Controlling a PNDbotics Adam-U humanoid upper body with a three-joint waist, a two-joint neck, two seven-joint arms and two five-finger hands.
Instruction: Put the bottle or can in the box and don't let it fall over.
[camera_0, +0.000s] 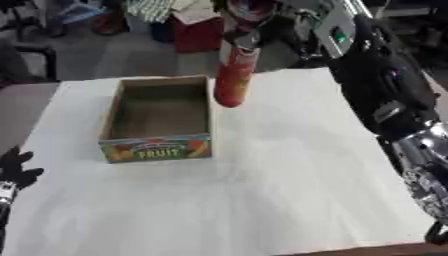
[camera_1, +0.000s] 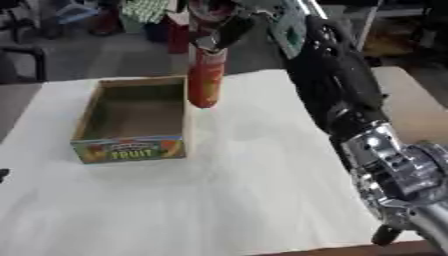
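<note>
A tall red can (camera_0: 233, 75) hangs upright in the air, its lower end just to the right of the right wall of the open cardboard fruit box (camera_0: 157, 148). My right hand (camera_0: 249, 22) is shut on the can's top, and the right arm (camera_1: 337, 85) reaches in from the right side. The box stands on the white cloth and nothing shows inside it. At the lower left edge my left hand (camera_0: 16, 169) rests open with its fingers up.
The white cloth (camera_0: 289, 180) covers the table around the box. Bare brown tabletop (camera_1: 411, 100) shows beyond the cloth's right edge. Past the table's far edge stand a red bin (camera_0: 197, 32) and a dark chair (camera_0: 26, 60).
</note>
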